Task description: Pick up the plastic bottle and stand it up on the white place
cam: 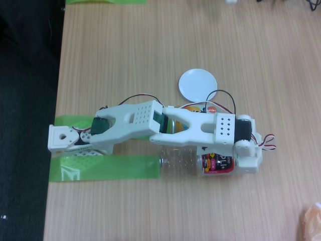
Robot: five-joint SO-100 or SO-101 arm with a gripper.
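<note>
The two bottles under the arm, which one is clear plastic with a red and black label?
The plastic bottle lying along the arm's lower edge in the fixed view; the other bottle shows orange above the arm.

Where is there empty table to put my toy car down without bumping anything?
Bare wood fills the top of the fixed view above the white plate, and the whole right side past the arm's wrist. It is crowded in the middle, where the arm stretches over the plastic bottle by the green tape.

Counter: light wood-grain laminate, matt. Plastic bottle: clear, ribbed, with glossy printed label; white place: smooth, slightly shiny. Arm: matt white plastic; green tape glossy.
</note>
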